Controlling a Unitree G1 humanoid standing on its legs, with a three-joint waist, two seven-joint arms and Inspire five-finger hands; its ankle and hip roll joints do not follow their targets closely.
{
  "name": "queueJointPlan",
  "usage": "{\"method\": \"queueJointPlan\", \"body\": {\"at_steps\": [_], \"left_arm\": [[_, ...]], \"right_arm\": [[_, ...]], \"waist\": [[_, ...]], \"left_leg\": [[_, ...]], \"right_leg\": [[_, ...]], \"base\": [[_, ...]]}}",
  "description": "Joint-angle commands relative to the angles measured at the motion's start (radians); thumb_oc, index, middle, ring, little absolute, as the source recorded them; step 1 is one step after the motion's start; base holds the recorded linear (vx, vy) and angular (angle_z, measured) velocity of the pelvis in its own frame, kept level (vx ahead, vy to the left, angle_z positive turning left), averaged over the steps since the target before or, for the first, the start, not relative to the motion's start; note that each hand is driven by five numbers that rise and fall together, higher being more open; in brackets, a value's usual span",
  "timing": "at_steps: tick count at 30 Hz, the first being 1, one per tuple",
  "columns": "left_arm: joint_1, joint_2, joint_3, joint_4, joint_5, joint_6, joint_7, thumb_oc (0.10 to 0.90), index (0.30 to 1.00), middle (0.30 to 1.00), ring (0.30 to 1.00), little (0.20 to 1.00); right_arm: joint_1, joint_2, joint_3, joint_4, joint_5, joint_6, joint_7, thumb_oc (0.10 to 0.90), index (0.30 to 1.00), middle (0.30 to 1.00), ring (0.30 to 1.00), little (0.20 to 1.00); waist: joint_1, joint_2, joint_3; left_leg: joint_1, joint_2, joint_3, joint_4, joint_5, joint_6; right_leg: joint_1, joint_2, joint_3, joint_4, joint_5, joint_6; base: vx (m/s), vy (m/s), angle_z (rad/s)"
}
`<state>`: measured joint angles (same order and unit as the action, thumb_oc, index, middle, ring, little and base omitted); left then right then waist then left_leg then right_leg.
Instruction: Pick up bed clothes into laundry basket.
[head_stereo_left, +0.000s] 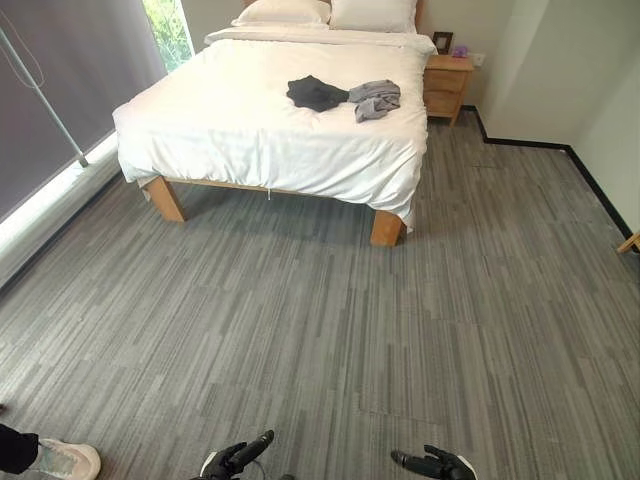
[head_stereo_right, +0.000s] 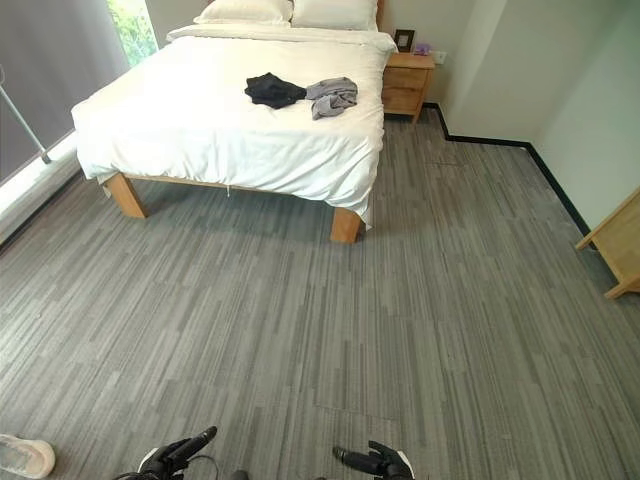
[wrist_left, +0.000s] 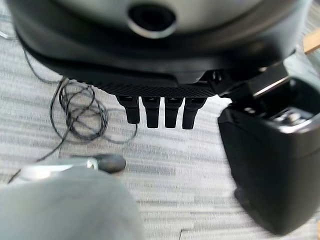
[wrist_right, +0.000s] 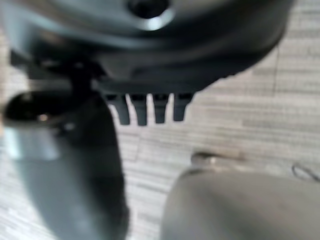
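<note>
Robot hand (head_stereo_left: 243, 456) far from crumpled clothes (head_stereo_left: 345, 96)

On the bed (head_stereo_right: 230, 120), a black garment (head_stereo_right: 273, 90) and a grey garment (head_stereo_right: 333, 96) lie touching near its right edge; two pillows (head_stereo_right: 290, 12) sit at the head.

Legible text, labels, numbers, signs: none that I can read. The small framed picture (head_stereo_left: 443, 42) on my nightstand (head_stereo_left: 446, 86) is too far to make out; bedding, clothes and floor carry no readable marks.
</note>
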<state>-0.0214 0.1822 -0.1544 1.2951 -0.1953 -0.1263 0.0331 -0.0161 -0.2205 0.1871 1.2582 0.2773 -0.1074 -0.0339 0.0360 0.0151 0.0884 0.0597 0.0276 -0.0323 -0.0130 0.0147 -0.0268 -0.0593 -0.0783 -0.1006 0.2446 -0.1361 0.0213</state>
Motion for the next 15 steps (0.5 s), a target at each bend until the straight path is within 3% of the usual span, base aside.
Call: {"method": "queueJointPlan", "body": {"at_steps": [1,10,12,15], "left_arm": [[-0.047,-0.006,0.021,0.042,0.017,-0.042,-0.008,0.8,0.9,0.9,0.9,0.9],[-0.054,0.028,0.057,0.034,-0.022,-0.049,-0.011,0.8,0.9,0.9,0.9,0.9],[-0.063,0.035,0.061,-0.003,-0.058,-0.057,-0.007,0.8,0.9,0.9,0.9,0.9],[-0.105,0.079,0.063,-0.187,-0.138,-0.091,0.042,0.8,0.9,0.9,0.9,0.9]], "right_arm": [[-0.03,-0.001,-0.005,0.058,-0.002,-0.02,-0.006,0.8,0.9,0.9,0.9,0.9],[-0.038,-0.018,-0.042,0.051,0.037,-0.025,-0.004,0.8,0.9,0.9,0.9,0.9],[-0.046,-0.027,-0.056,0.03,0.062,-0.03,-0.009,0.8,0.9,0.9,0.9,0.9],[-0.076,-0.052,-0.093,-0.161,0.146,-0.064,-0.043,0.8,0.9,0.9,0.9,0.9]], "waist": [[0.0,-0.064,0.007],[-0.002,-0.063,-0.01],[-0.004,-0.061,-0.011],[-0.014,-0.055,-0.012]], "left_leg": [[0.03,-0.031,-0.043,-0.074,-0.01,0.004],[0.045,-0.034,-0.037,-0.074,-0.022,0.004],[0.047,-0.034,-0.035,-0.074,-0.023,0.004],[0.049,-0.032,-0.027,-0.074,-0.023,0.001]], "right_leg": [[0.177,-0.063,-0.03,-0.293,0.122,0.119],[0.188,-0.066,-0.025,-0.303,0.125,0.124],[0.19,-0.066,-0.023,-0.304,0.125,0.124],[0.189,-0.067,-0.018,-0.305,0.127,0.129]], "base": [[0.0,0.0,0.0],[0.01,0.004,0.0],[0.0,0.005,-0.02],[0.0,0.007,-0.01]]}}
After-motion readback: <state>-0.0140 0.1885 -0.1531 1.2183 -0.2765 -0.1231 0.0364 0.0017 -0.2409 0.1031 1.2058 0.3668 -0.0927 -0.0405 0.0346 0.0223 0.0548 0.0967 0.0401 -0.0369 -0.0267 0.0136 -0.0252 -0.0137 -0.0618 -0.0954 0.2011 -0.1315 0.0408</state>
